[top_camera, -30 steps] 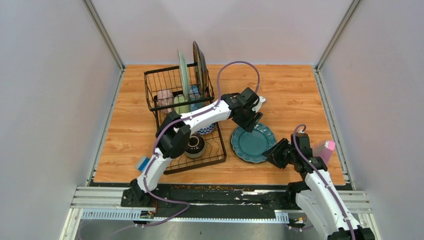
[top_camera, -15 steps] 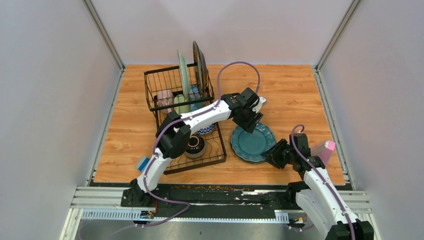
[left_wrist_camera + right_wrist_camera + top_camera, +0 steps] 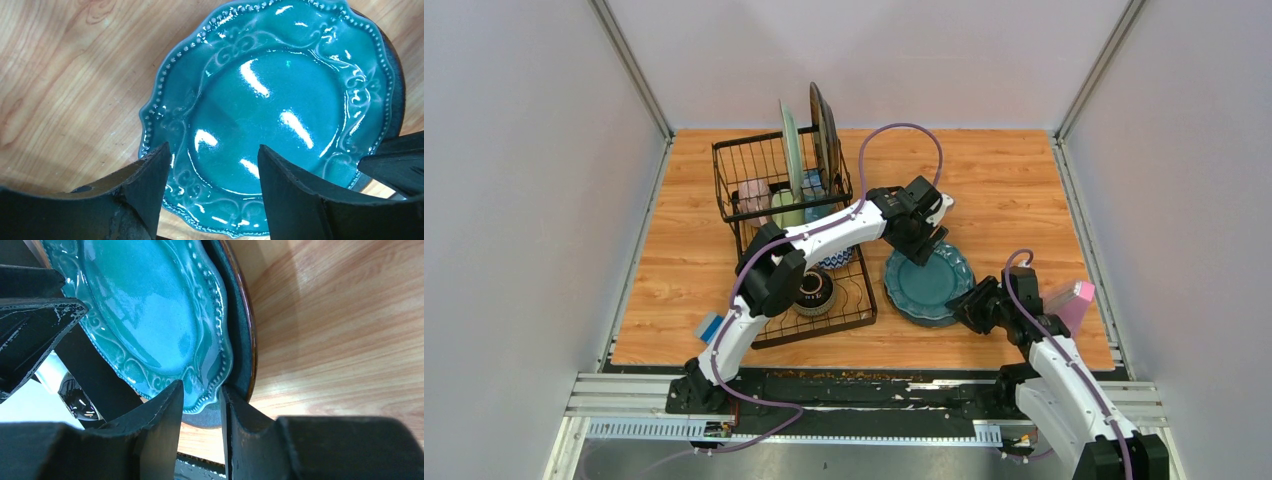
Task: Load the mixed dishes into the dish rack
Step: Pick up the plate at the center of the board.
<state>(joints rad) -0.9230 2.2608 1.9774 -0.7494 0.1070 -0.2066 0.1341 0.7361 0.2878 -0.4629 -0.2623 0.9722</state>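
A teal plate (image 3: 929, 285) with a beaded rim lies right of the dish rack (image 3: 764, 160), on top of a dark plate (image 3: 245, 340). My right gripper (image 3: 969, 305) is shut on the teal plate's near-right rim (image 3: 210, 390), one finger above it and one beneath, and that edge is tilted up off the dark plate. My left gripper (image 3: 916, 250) hangs open over the plate's far-left edge (image 3: 165, 200), touching nothing. In the rack stand a pale green plate (image 3: 790, 150) and a dark plate (image 3: 824, 130), with mugs (image 3: 754, 192) and bowls (image 3: 814, 290).
A blue-green sponge (image 3: 710, 325) lies at the near left, by the rack's corner. A pink container (image 3: 1074, 300) stands just right of my right arm. Grey walls close in the wooden table on three sides.
The right gripper has crept a little left and down with the teal plate's rim in it. The left gripper has shifted slightly left over the plate, and its jaws have widened a little.
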